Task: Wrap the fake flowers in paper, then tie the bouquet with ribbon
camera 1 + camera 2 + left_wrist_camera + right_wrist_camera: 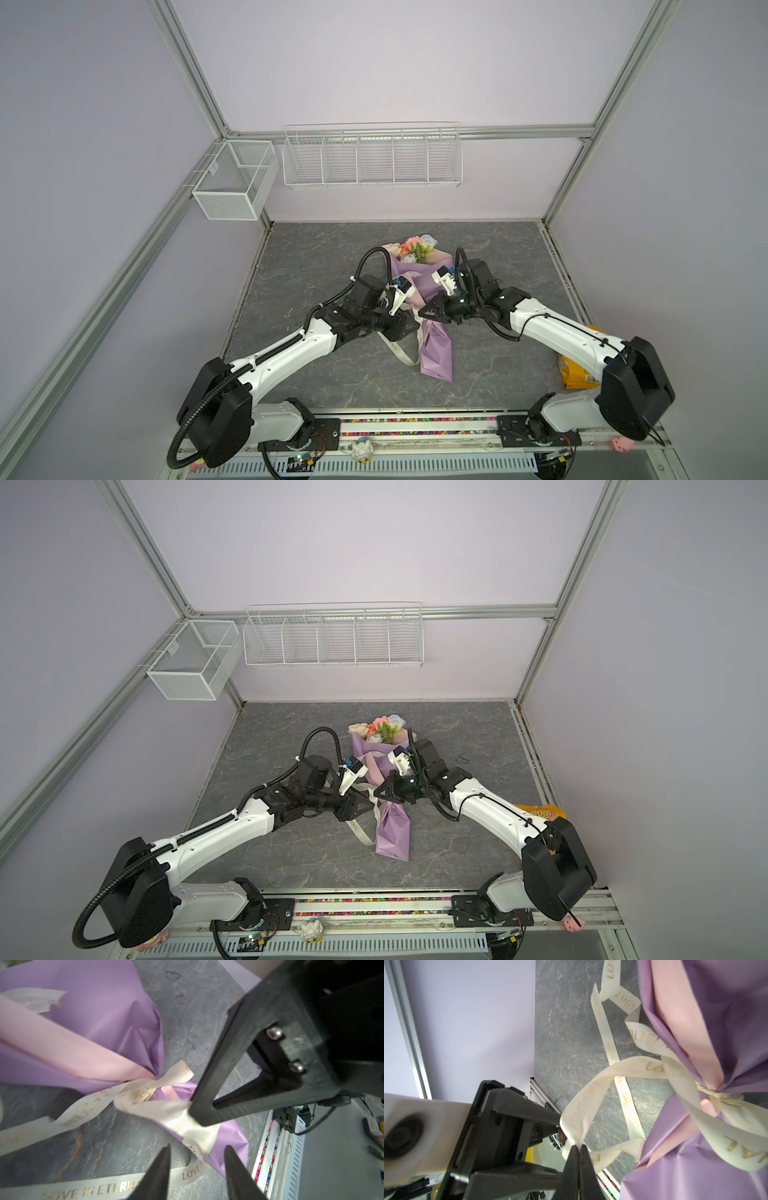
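The right hand point(579, 1147) has its fingers pressed together on the fold of a loop of the cream ribbon point(587, 1105), held up off the surface point(311, 270). Just beside it, the left hand point(197, 1147) faces it with fingers spread. A ribbon strand lies between them but is not gripped.

The loop runs back to a knot cinched round the narrow waist of the bouquet of fake flowers point(434, 353). The bouquet lies in the middle of the surface, blooms toward the far edge and wrapped stems toward the near edge. Loose ribbon tails trail beside it, toward the left edge.

A first knot looks made, so the bow or a second knot seems to be the step in hand. Next, the left hand probably needs to close on the opposite strand. Both hands could then pull apart evenly without dragging the bouquet.
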Robot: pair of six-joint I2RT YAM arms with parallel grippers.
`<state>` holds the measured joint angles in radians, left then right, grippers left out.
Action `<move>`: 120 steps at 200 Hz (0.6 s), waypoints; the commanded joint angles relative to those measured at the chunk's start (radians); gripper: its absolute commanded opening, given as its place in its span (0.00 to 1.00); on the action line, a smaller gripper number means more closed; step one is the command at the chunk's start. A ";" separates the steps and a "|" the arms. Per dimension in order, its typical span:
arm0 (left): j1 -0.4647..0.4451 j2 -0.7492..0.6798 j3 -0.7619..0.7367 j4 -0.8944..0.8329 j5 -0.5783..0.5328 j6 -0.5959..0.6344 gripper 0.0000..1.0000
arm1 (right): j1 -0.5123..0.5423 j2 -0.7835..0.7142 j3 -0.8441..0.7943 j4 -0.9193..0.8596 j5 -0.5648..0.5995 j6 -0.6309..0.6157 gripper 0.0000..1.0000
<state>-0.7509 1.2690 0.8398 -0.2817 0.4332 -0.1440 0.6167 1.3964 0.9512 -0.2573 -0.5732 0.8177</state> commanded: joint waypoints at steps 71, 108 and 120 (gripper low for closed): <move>0.221 0.017 0.064 -0.046 -0.323 0.089 0.59 | -0.012 -0.031 -0.026 0.029 0.087 0.031 0.06; 0.224 0.232 0.222 -0.086 -0.329 0.178 0.59 | -0.012 -0.021 -0.007 0.015 0.091 0.028 0.06; 0.225 0.307 0.279 -0.115 -0.319 0.196 0.59 | -0.013 -0.017 0.000 0.012 0.092 0.026 0.06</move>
<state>-0.5301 1.4712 1.0176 -0.3363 0.1349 -0.0345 0.6044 1.3754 0.9295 -0.2470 -0.4927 0.8379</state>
